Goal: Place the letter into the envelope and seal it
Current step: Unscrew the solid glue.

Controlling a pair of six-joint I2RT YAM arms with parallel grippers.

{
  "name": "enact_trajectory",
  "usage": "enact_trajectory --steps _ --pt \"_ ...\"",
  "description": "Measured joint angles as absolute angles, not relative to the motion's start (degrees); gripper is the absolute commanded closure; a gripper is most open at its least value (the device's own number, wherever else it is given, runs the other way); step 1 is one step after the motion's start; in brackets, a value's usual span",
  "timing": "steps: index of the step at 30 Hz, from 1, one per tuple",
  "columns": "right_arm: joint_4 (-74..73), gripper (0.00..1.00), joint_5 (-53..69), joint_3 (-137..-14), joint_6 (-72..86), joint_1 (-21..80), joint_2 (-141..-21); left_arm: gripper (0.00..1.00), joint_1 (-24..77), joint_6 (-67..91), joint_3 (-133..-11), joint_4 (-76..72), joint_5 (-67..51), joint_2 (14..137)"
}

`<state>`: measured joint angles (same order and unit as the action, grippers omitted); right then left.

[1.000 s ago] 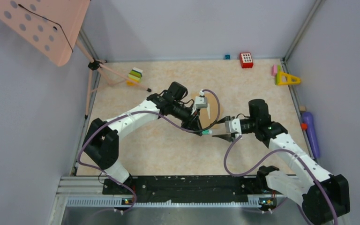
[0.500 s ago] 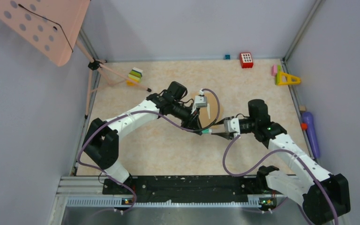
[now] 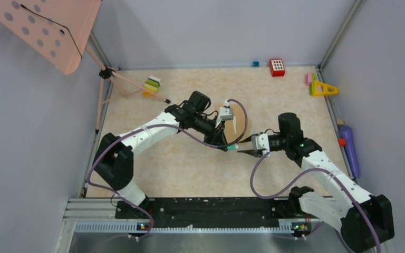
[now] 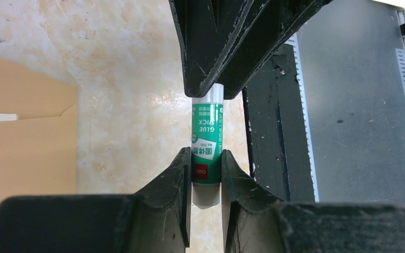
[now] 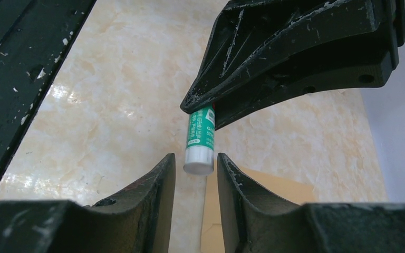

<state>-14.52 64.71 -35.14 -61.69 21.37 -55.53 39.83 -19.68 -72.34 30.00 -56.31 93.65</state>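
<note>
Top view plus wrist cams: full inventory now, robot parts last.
glue stick: 1, green, held mid-table
envelope: 1, tan, flat beside it
music stand: 1, pink, far-left corner
stacked blocks: 1 pile, yellow-green-white, far left
dotted block: 1, red, far edge
cube: 1, blue, far edge
triangle: 1, yellow, far right
pink block: 1, beside triangle
cylinder: 1, purple, right edge
left gripper: 1, black, shut on glue stick
right gripper: 1, black, open around stick's end

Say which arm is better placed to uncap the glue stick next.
Right, probably. The left hand clamps the glue stick by its body; the right hand straddles its free white end, small gaps showing, lined up to close and pull.
</note>
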Motion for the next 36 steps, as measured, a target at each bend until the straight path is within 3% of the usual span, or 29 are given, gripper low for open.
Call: enact_trajectory --steps 4,11,30,36 --pt "-13.7 0.83 64.7 -35.1 -60.4 21.4 -55.5 1.0 39.8 -19.7 -72.3 30.0 -56.3 93.6" --pt "-9.4 0.84 64.3 -34.9 -51.9 21.4 -57.0 1.0 39.8 -19.7 -72.4 30.2 -54.6 93.3" --pt "-3.6 0.65 66.6 -45.0 -5.3 18.7 -68.8 1.0 39.9 -20.1 -72.4 28.4 -44.1 88.2" --pt "-6.7 0.54 71.2 -49.3 3.7 18.2 -72.4 1.0 39.8 -20.6 -72.4 27.1 -41.6 88.2"
